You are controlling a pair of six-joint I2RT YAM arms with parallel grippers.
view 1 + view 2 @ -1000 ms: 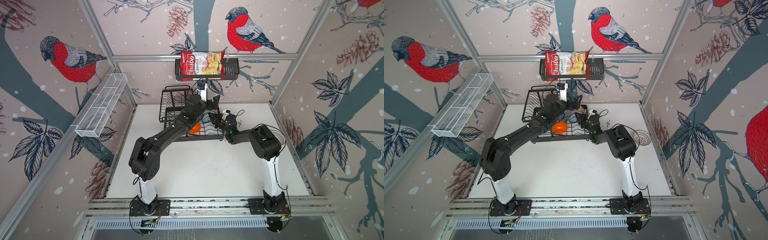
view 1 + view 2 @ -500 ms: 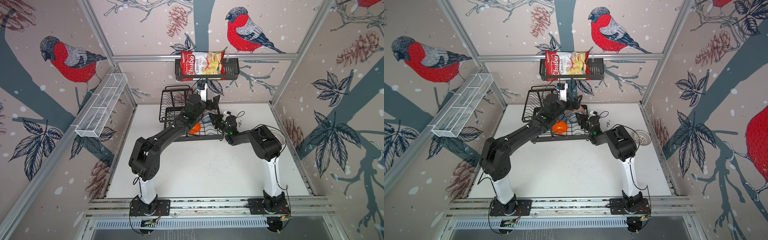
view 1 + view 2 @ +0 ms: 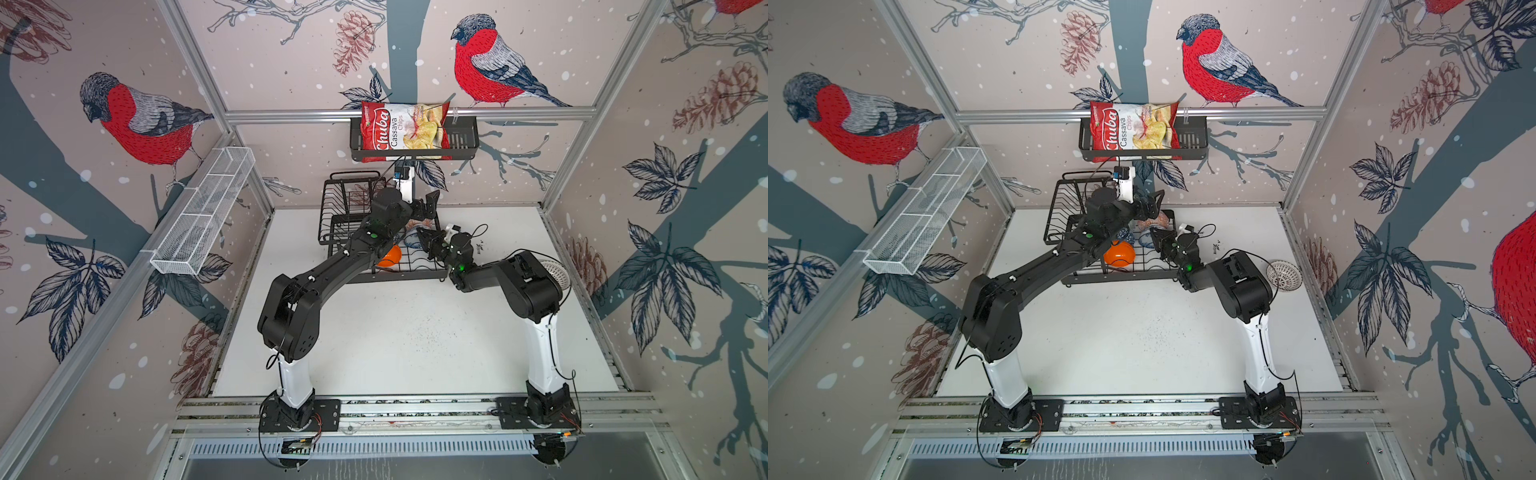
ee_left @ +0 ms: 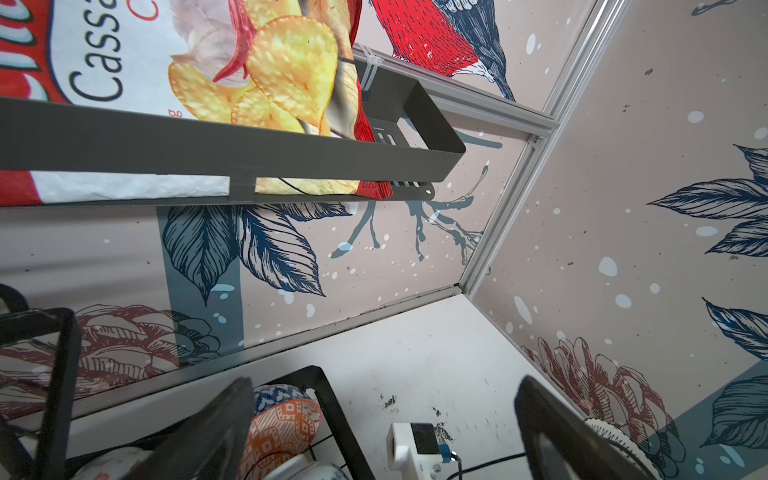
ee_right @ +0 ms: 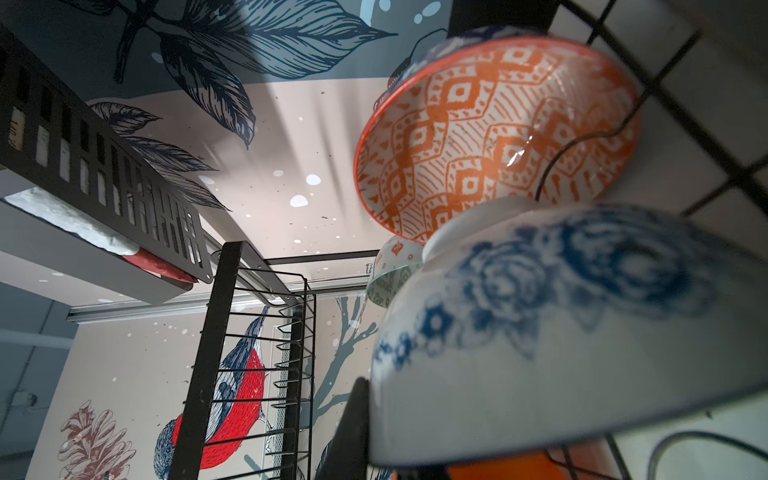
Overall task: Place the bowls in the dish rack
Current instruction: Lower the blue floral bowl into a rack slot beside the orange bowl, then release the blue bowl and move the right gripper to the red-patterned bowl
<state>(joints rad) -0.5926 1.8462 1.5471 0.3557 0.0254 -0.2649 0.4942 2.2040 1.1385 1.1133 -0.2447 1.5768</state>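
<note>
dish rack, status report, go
Left gripper open over rack. Right gripper at floral bowl, grip unclear. White bowl on table, not yet loaded. Left arm stretches across rack.

Both top views: bright, even, diffuse light; sharp throughout. Faint soft shadows under the arms [image 3: 332,266] on the table [image 3: 415,332]. Wide-angle lens: frame posts [image 3: 199,75] splay outward toward the edges.

Left wrist view: bright, wall [image 4: 623,208] crisp; left gripper [image 4: 380,392] fingers [image 4: 199,440] dark and blurred.

Right wrist view: dim, backlit, light and shadow streaks across the wall. Blue-white bowl [image 5: 561,332] close, out of focus. 1 glare spot on the orange-patterned bowl [image 5: 478,124].
</note>
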